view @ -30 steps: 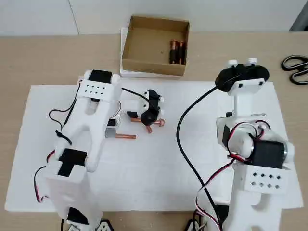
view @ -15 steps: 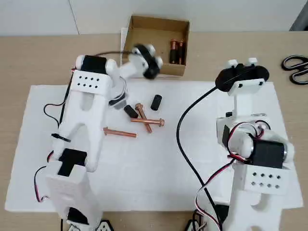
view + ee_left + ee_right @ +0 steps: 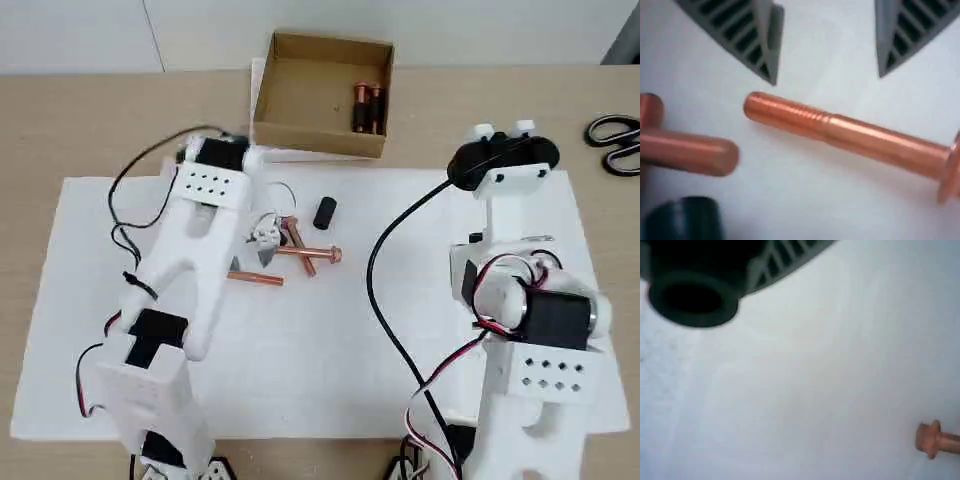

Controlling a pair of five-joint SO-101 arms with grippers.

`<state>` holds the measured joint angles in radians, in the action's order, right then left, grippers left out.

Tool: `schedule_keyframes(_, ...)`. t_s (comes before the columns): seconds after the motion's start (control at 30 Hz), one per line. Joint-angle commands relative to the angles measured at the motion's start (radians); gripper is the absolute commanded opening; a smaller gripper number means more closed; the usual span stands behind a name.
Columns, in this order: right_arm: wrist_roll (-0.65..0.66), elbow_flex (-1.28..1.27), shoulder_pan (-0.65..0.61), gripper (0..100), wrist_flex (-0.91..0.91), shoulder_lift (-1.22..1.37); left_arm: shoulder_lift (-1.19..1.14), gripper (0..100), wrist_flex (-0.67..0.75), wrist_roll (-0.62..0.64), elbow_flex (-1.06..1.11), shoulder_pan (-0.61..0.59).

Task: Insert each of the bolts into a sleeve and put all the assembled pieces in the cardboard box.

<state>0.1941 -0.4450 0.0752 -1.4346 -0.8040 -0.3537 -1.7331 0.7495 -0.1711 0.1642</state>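
My left gripper (image 3: 265, 238) hangs open low over the white sheet. In the left wrist view, its grey fingertips (image 3: 767, 55) straddle the threaded end of a copper bolt (image 3: 850, 135). A second bolt (image 3: 685, 150) and a black sleeve (image 3: 682, 217) lie beside it. From above, three bolts (image 3: 308, 253) lie close together, one of them (image 3: 255, 278) nearer the arm. A loose sleeve (image 3: 325, 213) stands apart from them. The cardboard box (image 3: 300, 130) holds two assembled pieces (image 3: 366, 108). The right wrist view has a black sleeve (image 3: 692, 300) held against a grey finger (image 3: 785, 260) above the sheet.
The white sheet (image 3: 350, 350) covers most of the table, with free room at its middle and front. Scissors (image 3: 615, 130) lie at the far right edge. A lone bolt head (image 3: 935, 440) lies on the sheet in the right wrist view.
My left gripper was at the bolts, swung up to the box's front edge, and has now dropped back over the bolts, open. The right arm has not moved.
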Motion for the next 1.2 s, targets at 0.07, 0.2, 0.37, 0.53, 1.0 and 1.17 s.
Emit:
schedule_keyframes(0.07, -0.011, 0.052, -0.001, 0.4, 0.002, -0.007, 0.018, 13, -0.020, 0.336, 0.041, -0.023)
schedule_keyframes(0.2, -0.011, 0.051, -0.001, 0.4, 0.001, -0.007, 0.011, 13, -0.018, 0.433, 0.042, -0.049)
schedule_keyframes(0.37, -0.011, 0.051, -0.001, 0.4, 0.001, -0.007, 0.009, 13, -0.018, 0.468, 0.042, -0.074)
schedule_keyframes(0.53, -0.011, 0.051, -0.001, 0.4, 0.002, -0.007, 0.008, 13, -0.003, 0.470, 0.044, -0.110)
schedule_keyframes(1.0, -0.011, 0.051, -0.001, 0.4, -0.004, -0.007, -0.143, 13, 0.063, 0.493, 0.048, -0.107)
schedule_keyframes(1.17, -0.011, 0.051, 0.001, 0.4, -0.004, -0.007, -0.144, 13, 0.066, 0.505, 0.048, -0.107)
